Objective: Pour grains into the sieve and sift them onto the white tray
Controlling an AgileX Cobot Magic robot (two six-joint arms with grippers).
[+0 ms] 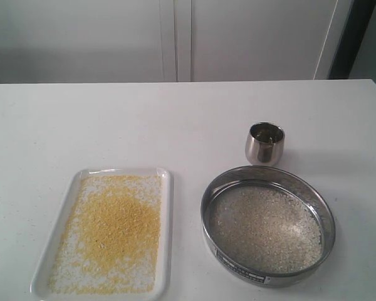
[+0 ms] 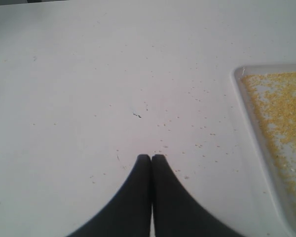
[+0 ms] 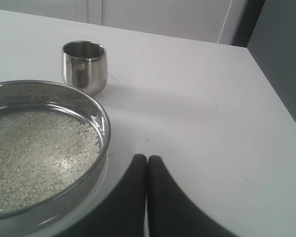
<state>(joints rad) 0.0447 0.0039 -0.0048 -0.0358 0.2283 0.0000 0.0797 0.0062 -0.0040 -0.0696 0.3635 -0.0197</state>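
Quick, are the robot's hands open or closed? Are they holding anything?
The left hand is closed and holds nothing.
The right hand is closed and holds nothing.

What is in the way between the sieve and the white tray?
Nothing visible. Only bare white table lies between the round metal sieve and the white rectangular tray; the small steel cup stands beyond the sieve, off that path.

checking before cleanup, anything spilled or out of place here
Yes: stray grains are scattered on the table beside the tray, outside its rim. The sieve and cup stand upright, apart.
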